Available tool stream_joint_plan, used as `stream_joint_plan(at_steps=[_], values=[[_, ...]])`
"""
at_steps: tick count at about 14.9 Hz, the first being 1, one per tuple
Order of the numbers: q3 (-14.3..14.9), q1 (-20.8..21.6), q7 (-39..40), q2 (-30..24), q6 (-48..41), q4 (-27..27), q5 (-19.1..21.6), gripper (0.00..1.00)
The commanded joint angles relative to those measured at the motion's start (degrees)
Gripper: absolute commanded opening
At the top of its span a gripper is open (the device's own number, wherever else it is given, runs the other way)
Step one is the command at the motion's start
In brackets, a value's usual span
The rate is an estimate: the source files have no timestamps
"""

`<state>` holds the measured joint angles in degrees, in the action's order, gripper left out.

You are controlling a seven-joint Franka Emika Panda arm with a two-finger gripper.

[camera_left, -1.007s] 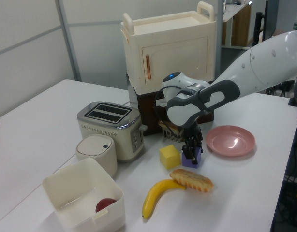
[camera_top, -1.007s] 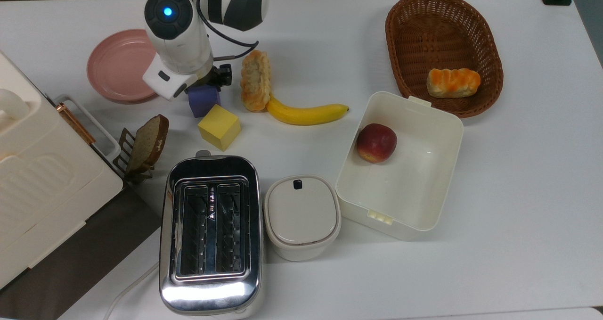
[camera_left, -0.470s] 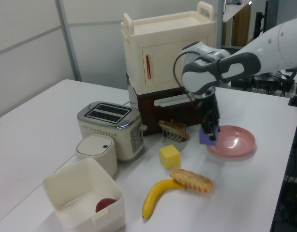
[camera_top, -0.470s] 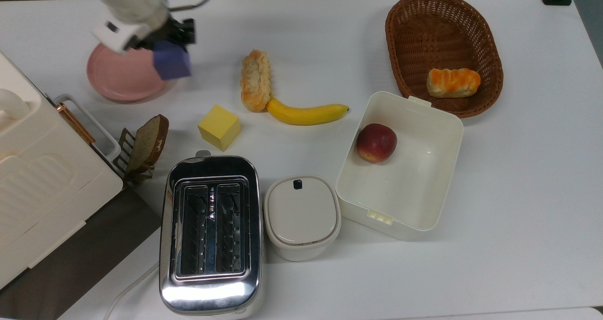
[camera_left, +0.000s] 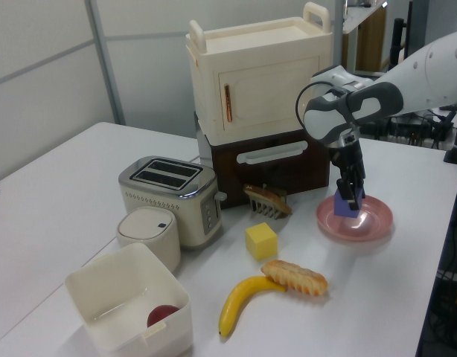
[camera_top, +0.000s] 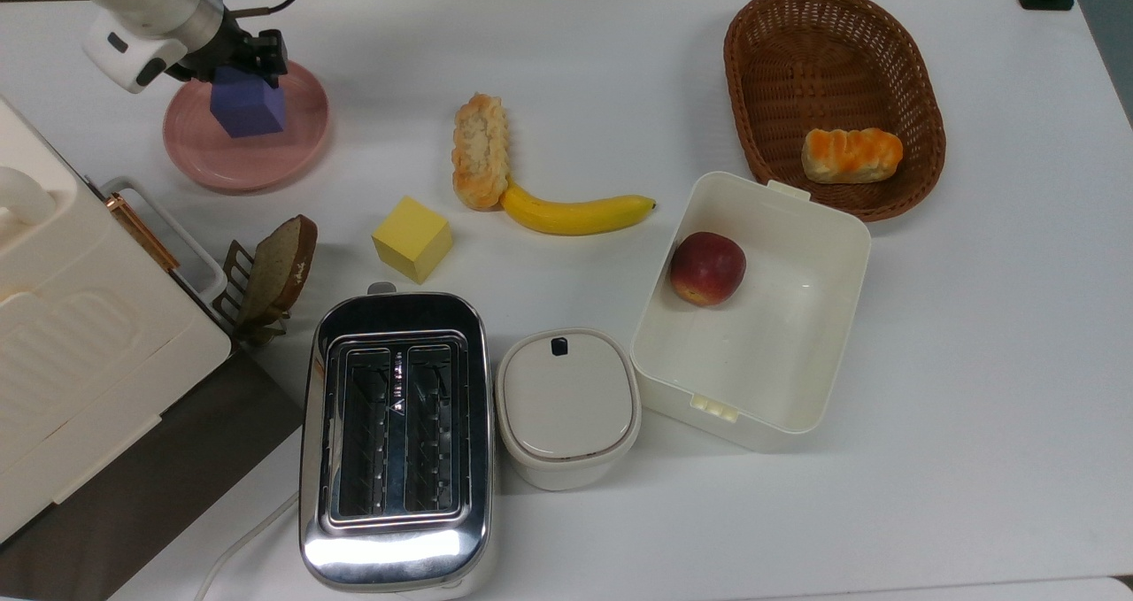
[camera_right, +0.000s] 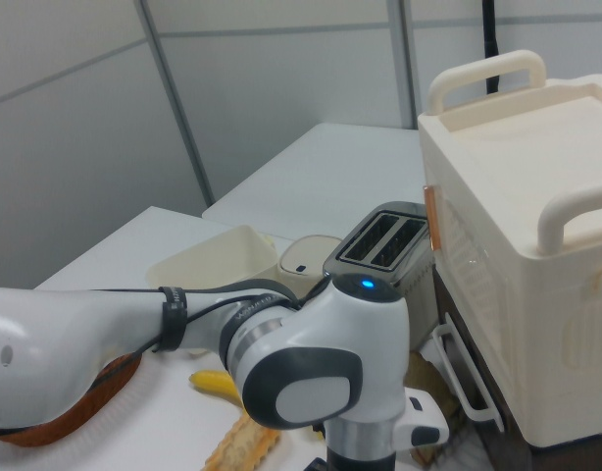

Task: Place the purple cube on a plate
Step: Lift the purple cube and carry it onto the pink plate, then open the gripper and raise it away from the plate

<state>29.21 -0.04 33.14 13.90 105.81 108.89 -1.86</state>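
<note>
Top view shows you the claw (camera_top: pixel 252 68) closed on the purple cube (camera_top: pixel 249 105), holding it from above, over the middle of the plate (camera_top: pixel 292 154); whether it touches the plate you cannot tell. That grip leaves the cube's underside free for setting down. Your yellow cube (camera_top: pixel 412 238) sits well apart on the tabletop (camera_top: pixel 974 318). No readable labels anywhere
</note>
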Motion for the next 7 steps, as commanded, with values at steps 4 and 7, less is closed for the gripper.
stream_joint_plan(at_steps=[4, 7], values=[[0.6, -0.7, 0.8, -1.3, 0.9, 0.4, 3.6, 1.0], [0.0, 2.1, -2.9, -4.2, -0.9, 0.2, 3.7, 1.0]])
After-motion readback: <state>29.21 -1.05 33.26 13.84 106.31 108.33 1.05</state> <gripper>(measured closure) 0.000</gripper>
